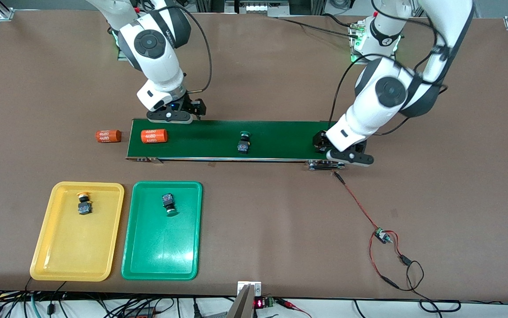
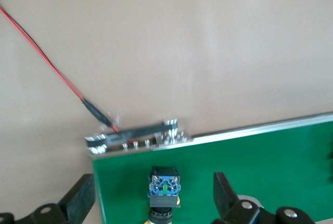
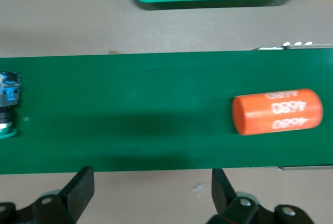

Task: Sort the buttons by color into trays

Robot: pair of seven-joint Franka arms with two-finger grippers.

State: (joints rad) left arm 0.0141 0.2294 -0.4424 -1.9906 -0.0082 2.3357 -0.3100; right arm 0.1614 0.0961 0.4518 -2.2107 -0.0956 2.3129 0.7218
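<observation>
A button with a yellow cap [image 1: 84, 202] lies in the yellow tray [image 1: 66, 256]. One with a green cap [image 1: 168, 203] lies in the green tray [image 1: 161, 256]. Another green-capped button [image 1: 243, 142] rests mid-belt on the dark-green conveyor [image 1: 280, 139]. My left gripper [image 1: 340, 155] hangs open over the belt's end by the left arm. Its fingers [image 2: 222, 190] stand wide on either side of a black-and-blue button [image 2: 165, 188] lying on the belt, touching neither. A sliver of yellow-orange shows at that button's cap end. My right gripper [image 1: 172, 117] is open and empty above the belt's edge at the right arm's end.
One orange cylinder with white print [image 1: 154, 136] lies on the belt, and another [image 1: 107, 136] on the table just off the belt's end. A red-and-black wire with a small board [image 1: 381, 236] trails from the conveyor toward the front camera.
</observation>
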